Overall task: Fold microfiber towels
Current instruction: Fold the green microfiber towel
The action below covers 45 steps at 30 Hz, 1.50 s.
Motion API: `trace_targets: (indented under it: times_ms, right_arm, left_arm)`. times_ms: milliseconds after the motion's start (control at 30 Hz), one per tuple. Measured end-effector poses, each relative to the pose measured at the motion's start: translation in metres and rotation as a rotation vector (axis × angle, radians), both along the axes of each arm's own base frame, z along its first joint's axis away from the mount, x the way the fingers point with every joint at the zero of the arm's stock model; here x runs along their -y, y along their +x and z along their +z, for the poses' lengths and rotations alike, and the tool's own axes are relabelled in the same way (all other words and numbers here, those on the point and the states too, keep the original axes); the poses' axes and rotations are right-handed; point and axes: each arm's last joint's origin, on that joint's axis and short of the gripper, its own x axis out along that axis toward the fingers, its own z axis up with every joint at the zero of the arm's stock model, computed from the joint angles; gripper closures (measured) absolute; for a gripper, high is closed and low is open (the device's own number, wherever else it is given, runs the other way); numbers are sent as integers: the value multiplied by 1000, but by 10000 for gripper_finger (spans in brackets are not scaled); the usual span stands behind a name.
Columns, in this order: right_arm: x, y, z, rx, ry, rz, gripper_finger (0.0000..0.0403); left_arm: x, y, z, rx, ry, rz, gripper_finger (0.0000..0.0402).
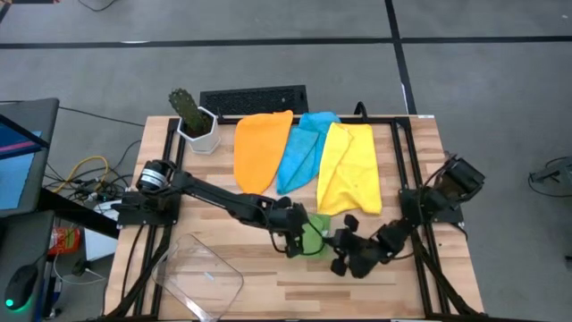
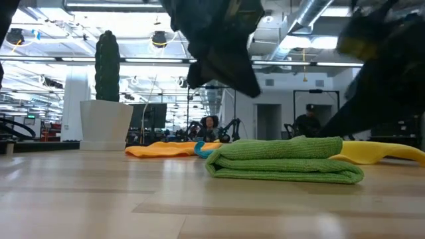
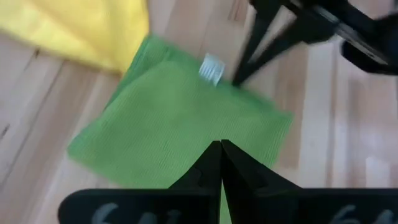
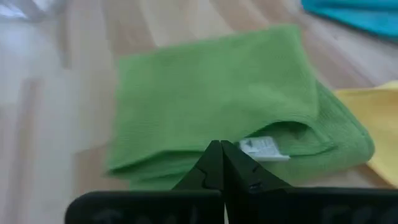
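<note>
Plain green towel (image 1: 315, 237), orange towel (image 1: 259, 148), light blue towel (image 1: 304, 148), yellow towel (image 1: 350, 170).

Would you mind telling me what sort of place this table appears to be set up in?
Probably a robotics lab or open workshop: exposed ceiling ducts run overhead, other robot arms stand at benches behind, and a keyboard and loose cables sit by the wooden table.

Robotics lab: exposed ceiling ducts (image 2: 312, 13), strip lighting, more robot arms (image 2: 232, 127) behind (people seated there), wooden table (image 1: 295, 277).
</note>
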Motion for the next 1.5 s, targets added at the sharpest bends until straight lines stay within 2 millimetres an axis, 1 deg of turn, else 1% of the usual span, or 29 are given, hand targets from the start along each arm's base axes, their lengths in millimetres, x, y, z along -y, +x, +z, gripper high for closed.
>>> trace_targets:
  times_ms: [100, 133, 200, 267, 333, 433, 533, 600, 767, 867, 933, 1000, 1067, 1100, 1167, 1233, 1267, 1367, 1400, 1467, 1500]
  right_arm:
    - [-5, -4, 8, 36, 21, 9, 388]
    - [-7, -3, 12, 64, 25, 13, 387]
    - [-11, 4, 20, 118, 7, 46, 384]
    - [-12, 12, 25, 160, -12, 76, 383]
    - [-12, 21, 18, 164, 4, 94, 385]
    - [-11, 27, 0, 139, 45, 84, 388]
    - [-17, 21, -22, 83, 94, 48, 388]
    - [-22, 16, -31, 61, 129, 30, 385]
    - [-30, 5, -34, 47, 156, 3, 387]
    - [-30, 4, -20, 103, 135, -3, 388]
    - [-26, 6, -6, 166, 87, -36, 386]
    - [-18, 9, 5, 216, -4, -92, 384]
    - [-6, 13, 10, 226, -72, -141, 384]
    - [1, 16, 9, 217, -86, -159, 386]
    - [14, 19, 2, 172, -99, -171, 388]
    - [22, 23, -8, 133, -89, -185, 389]
    - [26, 22, -15, 116, -78, -202, 389]
    - [31, 15, -36, 63, -13, -237, 386]
    - [31, 12, -42, 53, 4, -248, 386]
    - [30, 8, -45, 56, 25, -257, 386]
    - [29, 8, -45, 57, 24, -254, 387]
  left_arm:
    - [0, -4, -14, 20, -10, 5, 401]
    - [-1, -7, -20, 11, -19, 19, 401]
    - [-2, -10, -29, 19, -41, 51, 401]
    - [-3, -13, -37, 28, -52, 73, 402]
    - [-3, -15, -42, 49, -62, 72, 401]
    - [-2, -18, -48, 85, -86, 80, 401]
    - [-2, -21, -55, 85, -100, 91, 401]
    - [-3, -23, -57, 85, -104, 95, 401]
    - [-2, -23, -58, 89, -101, 90, 401]
    - [-2, -23, -57, 104, -91, 101, 401]
    - [-2, -22, -57, 112, -77, 115, 401]
    - [-3, -22, -57, 114, -68, 118, 401]
    - [-3, -22, -56, 119, -54, 122, 401]
    - [-3, -22, -56, 121, -46, 124, 401]
    - [-3, -22, -56, 123, -38, 124, 401]
    - [-2, -22, -57, 124, -34, 125, 401]
    - [-2, -20, -60, 130, -34, 127, 401]
    - [0, -18, -76, 111, -52, 116, 401]
    - [2, -13, -81, 130, -77, 109, 401]
    - [2, -12, -91, 108, -99, 108, 401]
    - [3, -12, -93, 109, -111, 105, 401]
